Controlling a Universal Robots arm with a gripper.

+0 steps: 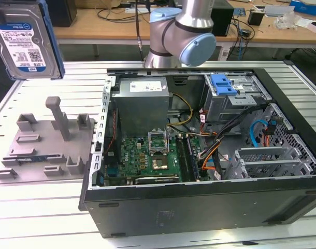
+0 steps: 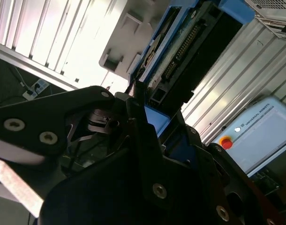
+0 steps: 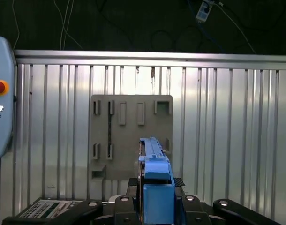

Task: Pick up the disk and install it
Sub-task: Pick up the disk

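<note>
The disk (image 1: 24, 42), a silver-grey drive with a white-and-blue label in a blue carrier, hangs high in the air at the exterior view's far left, above the grey holder plate (image 1: 44, 148). In the first wrist view I see the disk (image 3: 154, 164) edge-on as a blue-fronted slab, with my gripper (image 3: 154, 199) shut on it. The holder plate (image 3: 131, 117) lies beyond it on the ribbed table. In the second wrist view the disk's connector edge (image 2: 192, 51) sticks out past the black fingers (image 2: 143, 136).
The open computer case (image 1: 199, 205) lies at the exterior view's right, with a motherboard, a power supply and a grey drive cage topped by a blue bracket (image 1: 223, 84). The arm's joints (image 1: 181, 36) stand behind the case. A teach pendant (image 3: 0, 93) rests on the table.
</note>
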